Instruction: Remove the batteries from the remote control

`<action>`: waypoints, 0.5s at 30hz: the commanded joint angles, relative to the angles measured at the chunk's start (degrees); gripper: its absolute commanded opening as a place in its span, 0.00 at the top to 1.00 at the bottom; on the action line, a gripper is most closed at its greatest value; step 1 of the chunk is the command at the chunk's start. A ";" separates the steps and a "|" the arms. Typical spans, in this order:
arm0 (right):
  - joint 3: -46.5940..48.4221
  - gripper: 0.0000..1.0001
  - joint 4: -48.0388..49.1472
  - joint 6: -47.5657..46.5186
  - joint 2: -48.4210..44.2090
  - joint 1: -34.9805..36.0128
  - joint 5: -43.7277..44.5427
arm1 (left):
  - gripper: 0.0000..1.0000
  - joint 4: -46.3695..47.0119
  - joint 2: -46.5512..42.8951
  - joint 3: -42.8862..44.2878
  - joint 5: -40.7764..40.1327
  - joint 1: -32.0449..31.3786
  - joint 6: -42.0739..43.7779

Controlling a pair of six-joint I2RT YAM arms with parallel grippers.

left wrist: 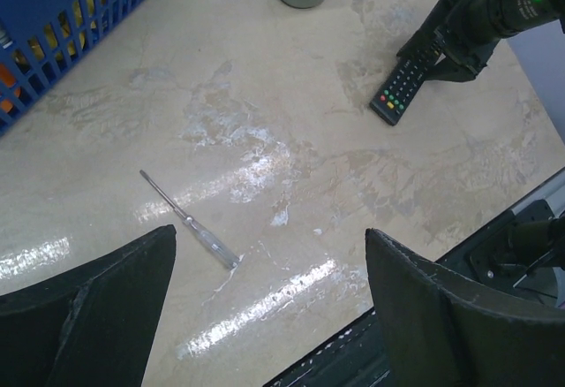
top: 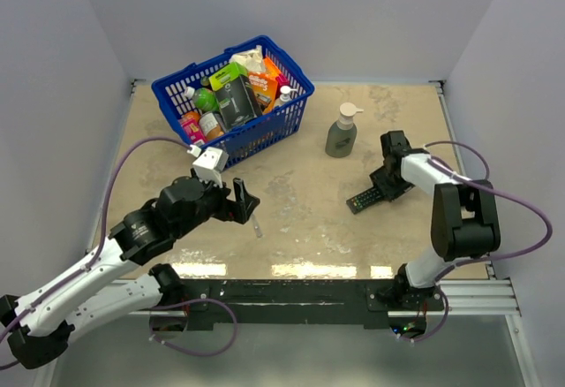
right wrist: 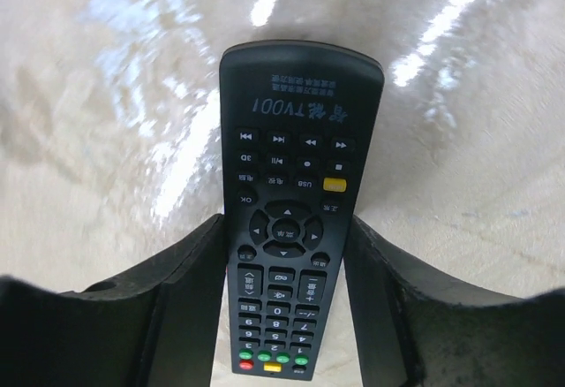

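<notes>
The remote control is a long black bar lying on the beige table with its button face up; it also shows in the left wrist view and the right wrist view. My right gripper has one finger pressed along each long side of the remote near its number keys. The batteries are hidden; no slot or cells show. My left gripper is wide open and empty, hovering over bare table left of centre.
A thin clear-handled screwdriver lies just in front of my left gripper. A blue basket full of packaged goods stands at the back left. A grey-green pump bottle stands behind the remote.
</notes>
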 commanded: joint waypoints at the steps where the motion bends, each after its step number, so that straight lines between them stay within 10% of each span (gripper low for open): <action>1: -4.74 0.49 10.60 -15.70 -5.90 0.28 -6.37 | 0.08 0.91 1.06 -0.07 -0.01 0.16 -0.59; 15: -18.81 0.60 35.37 -27.87 -29.61 10.28 -47.77 | 0.10 8.97 2.64 -0.77 12.02 0.25 -3.67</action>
